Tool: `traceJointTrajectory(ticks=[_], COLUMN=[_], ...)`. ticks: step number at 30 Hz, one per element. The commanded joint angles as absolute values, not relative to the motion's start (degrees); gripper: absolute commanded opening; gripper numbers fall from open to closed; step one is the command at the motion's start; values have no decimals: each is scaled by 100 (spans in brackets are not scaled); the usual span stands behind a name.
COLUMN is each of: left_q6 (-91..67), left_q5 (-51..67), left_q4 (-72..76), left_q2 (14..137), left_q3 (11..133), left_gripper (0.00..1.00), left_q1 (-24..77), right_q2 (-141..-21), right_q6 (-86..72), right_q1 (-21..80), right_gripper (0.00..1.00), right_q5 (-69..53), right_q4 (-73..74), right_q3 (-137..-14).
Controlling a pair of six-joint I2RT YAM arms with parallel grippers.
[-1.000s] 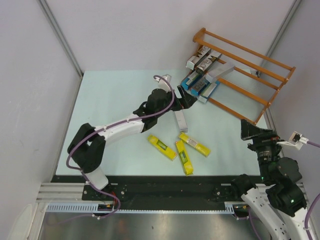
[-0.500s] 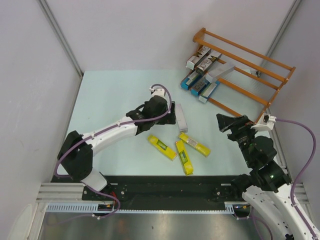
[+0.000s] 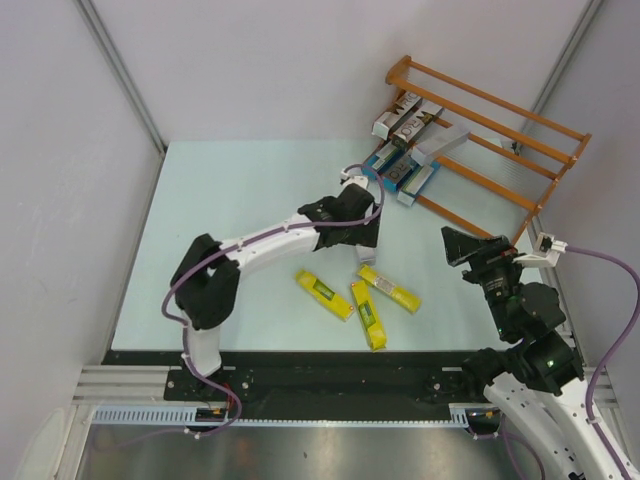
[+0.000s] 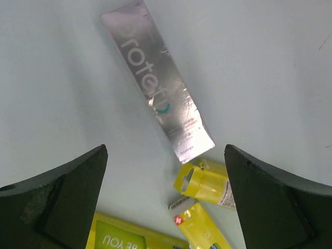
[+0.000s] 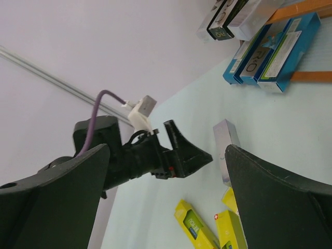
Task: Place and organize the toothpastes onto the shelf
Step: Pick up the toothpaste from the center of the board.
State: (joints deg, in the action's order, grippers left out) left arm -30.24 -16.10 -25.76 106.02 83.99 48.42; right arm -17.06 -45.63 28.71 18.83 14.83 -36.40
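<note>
Left wrist view: left tool (image 4: 165,155) spread wide, empty, hovering over a silver carton (image 4: 158,98) that lies flat on the tabletop (image 4: 259,62). Overhead, the left arm (image 3: 270,240) hides most of that carton. Three yellow cartons (image 3: 367,314) lie just beside it. Right tool (image 3: 460,243) is wide open and empty, near the shelf (image 3: 500,130). On the shelf, blue cartons (image 3: 400,172) sit low and grey cartons (image 3: 408,118) above.

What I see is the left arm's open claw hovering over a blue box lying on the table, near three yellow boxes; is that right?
Not quite: the box under the open left gripper is silver, not blue. The left wrist view shows it lying on the table between the spread jaws, near the three yellow boxes.
</note>
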Motion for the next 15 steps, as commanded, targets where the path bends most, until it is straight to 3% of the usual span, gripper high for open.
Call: traceJointTrajectory(ticks=[1,15], left_q6=[-2918,-3041], left_q5=[-1441,-1064], left_q4=[-2997,-3041], left_q2=[11310,12744], left_q3=[9140,10222], left_gripper=[100,98], left_q1=[4904,4904], right_q2=[-1644,-1319], right_q6=[-4509,-4412], right_q1=[2874,2857], right_gripper=[100,100], right_q5=[2004,2294], right_q4=[1310,1459], right_q3=[-3604,-3604])
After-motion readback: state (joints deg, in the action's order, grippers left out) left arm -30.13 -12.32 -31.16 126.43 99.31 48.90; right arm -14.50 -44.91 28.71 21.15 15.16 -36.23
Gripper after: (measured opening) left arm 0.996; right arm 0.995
